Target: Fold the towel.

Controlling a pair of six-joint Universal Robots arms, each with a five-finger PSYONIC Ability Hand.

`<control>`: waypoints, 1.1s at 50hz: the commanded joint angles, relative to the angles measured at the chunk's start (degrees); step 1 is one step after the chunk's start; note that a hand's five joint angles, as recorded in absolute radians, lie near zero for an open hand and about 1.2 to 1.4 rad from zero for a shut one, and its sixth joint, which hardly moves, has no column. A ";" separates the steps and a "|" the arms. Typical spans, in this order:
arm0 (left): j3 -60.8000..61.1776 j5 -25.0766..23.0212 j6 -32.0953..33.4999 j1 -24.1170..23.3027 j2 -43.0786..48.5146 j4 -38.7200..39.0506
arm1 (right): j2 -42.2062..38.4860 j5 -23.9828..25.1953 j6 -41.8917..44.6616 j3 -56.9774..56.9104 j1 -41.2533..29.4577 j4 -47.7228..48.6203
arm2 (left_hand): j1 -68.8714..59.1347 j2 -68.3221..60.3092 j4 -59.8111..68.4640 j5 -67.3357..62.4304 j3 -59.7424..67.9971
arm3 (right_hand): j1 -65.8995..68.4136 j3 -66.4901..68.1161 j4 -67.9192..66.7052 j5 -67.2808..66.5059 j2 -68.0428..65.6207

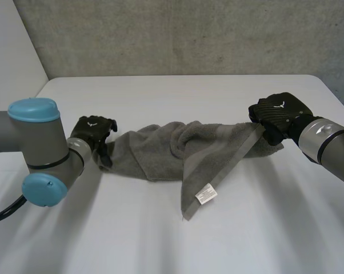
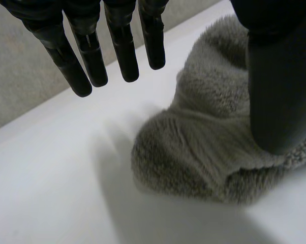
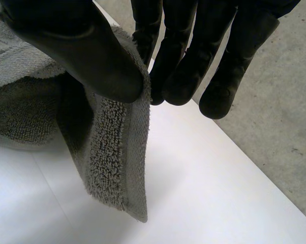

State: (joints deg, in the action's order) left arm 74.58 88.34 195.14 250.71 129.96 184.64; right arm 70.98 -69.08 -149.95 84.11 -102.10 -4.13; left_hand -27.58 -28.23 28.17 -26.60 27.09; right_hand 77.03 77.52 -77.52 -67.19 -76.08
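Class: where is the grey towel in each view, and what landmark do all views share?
Head view: towel bunched between left hand and right hand.
Left wrist view: its end under the left hand's thumb.
Right wrist view: its edge pinched in the right hand's fingers.
Shared landmark: white table.

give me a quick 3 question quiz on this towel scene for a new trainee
1. True or false: the towel lies spread flat on the table.
2. Which hand pinches a towel edge between thumb and fingers? A) left B) right C) both
3. Fill in: the small label near a towel corner is ____ in colour.
Key: 1 false, it is bunched up. 2 B: the right hand pinches the edge, while the left hand has straight fingers off the cloth. 3 white.
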 commanded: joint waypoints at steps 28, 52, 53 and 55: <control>0.13 0.34 -1.85 -0.48 -17.51 -3.49 | 16.10 -0.88 -1.40 -6.66 -0.03 0.44 | -52.42 -51.77 51.83 -43.40 52.91 | 2.97 2.48 -2.48 -2.81 -3.92; 3.65 -6.78 -11.80 2.77 -29.09 -9.29 | 12.44 4.13 -2.56 -16.69 6.30 -16.79 | -52.42 -51.77 51.83 -43.40 52.91 | 2.97 2.48 -2.48 -2.81 -3.92; 3.21 -6.78 -11.71 2.77 -26.45 -10.69 | 9.99 3.95 -1.33 -16.78 5.51 -17.05 | -52.42 -51.77 51.83 -43.40 52.91 | 2.97 2.48 -2.48 -2.81 -3.92; 2.68 -6.87 -11.71 2.77 -23.99 -12.10 | 7.44 3.78 -0.36 -17.04 4.63 -17.14 | -52.42 -51.77 51.83 -43.40 52.91 | 2.97 2.48 -2.48 -2.81 -3.92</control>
State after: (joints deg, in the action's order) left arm 78.00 81.40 183.10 253.49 96.93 175.99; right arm 85.43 -65.11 -153.96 67.14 -94.94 -20.39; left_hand -83.27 -86.36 86.81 -85.23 88.41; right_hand 77.04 77.53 -77.52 -67.19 -76.38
